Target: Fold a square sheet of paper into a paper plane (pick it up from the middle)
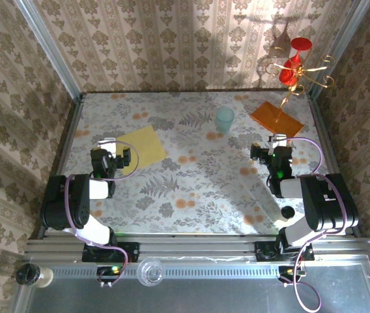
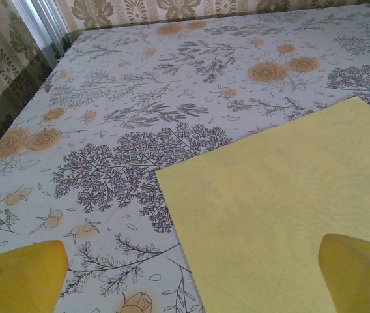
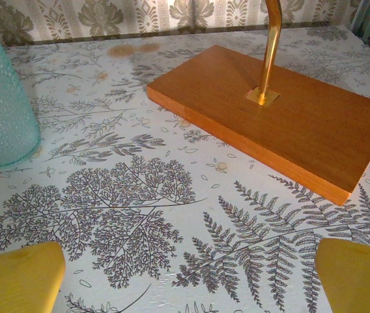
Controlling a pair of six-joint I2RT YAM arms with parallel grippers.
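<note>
the left claw (image 1: 112, 155) stands wide open and holds nothing. its yellow fingers (image 2: 21, 279) frame the near part of the square sheet of paper (image 2: 283, 208): one finger is above the bare tabletop (image 1: 191, 189), the other above the sheet. the right claw (image 1: 276, 149) is also wide open and empty. it faces a pale teal cup (image 1: 224, 120) and an orange slab (image 1: 276, 117) with a gold stand, well apart from the sheet.

the sheet lies flat on the left half of the tabletop, just in front of the left claw, a little askew to the edges. no fold is visible on it, so the folding seems not yet begun.

the sheet looks thin, light and soft, and it will probably slide on the smooth patterned tabletop rather than lift at once. held at an edge it would likely droop, and a hard pinch may leave an unwanted crease. the task asks to take it from the middle, so the left claw should probably come down over the centre and gather a small ridge of paper between the fingers.

no brand, label or writing can be read on the sheet, the cup or the slab.
</note>
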